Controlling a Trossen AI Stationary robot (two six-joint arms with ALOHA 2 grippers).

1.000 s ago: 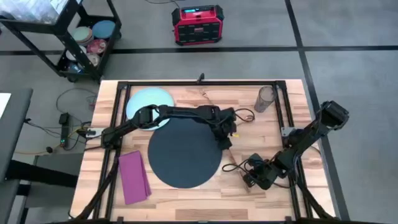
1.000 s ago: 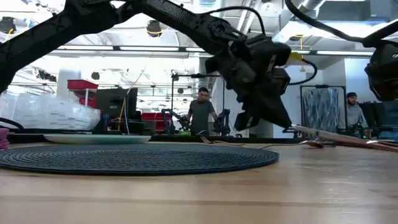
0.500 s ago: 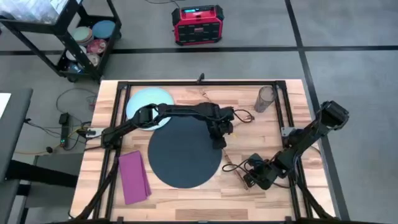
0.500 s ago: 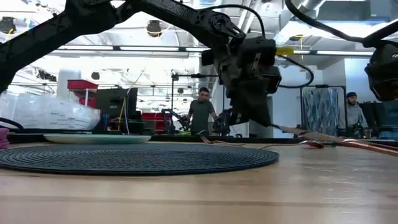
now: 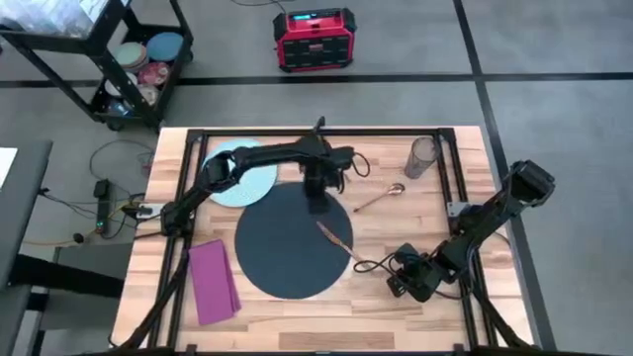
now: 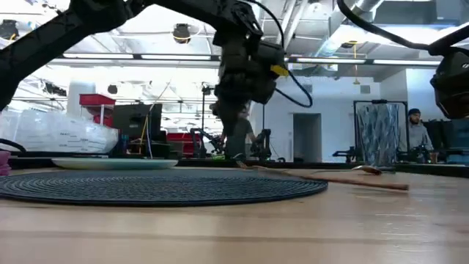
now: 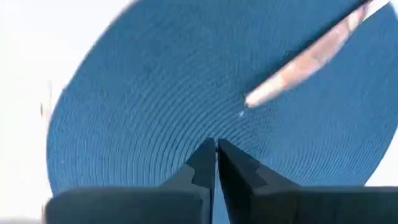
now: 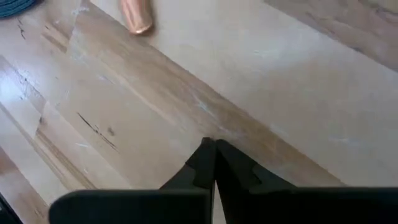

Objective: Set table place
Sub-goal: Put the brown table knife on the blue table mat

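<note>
Since a second ago, left claw (image 5: 315, 198) is sitting higher in the frame, clenched and empty over the dark mat (image 5: 287, 252); knife (image 5: 334, 238) is lying on mat's right edge, spoon (image 5: 381, 196) on desk (image 5: 415, 213) centre-right; right claw (image 5: 404, 285) is resting clenched at lower right

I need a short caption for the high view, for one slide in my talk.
Left gripper, shut, over the dark mat's far edge; a copper knife lies across the mat's right rim.
</note>
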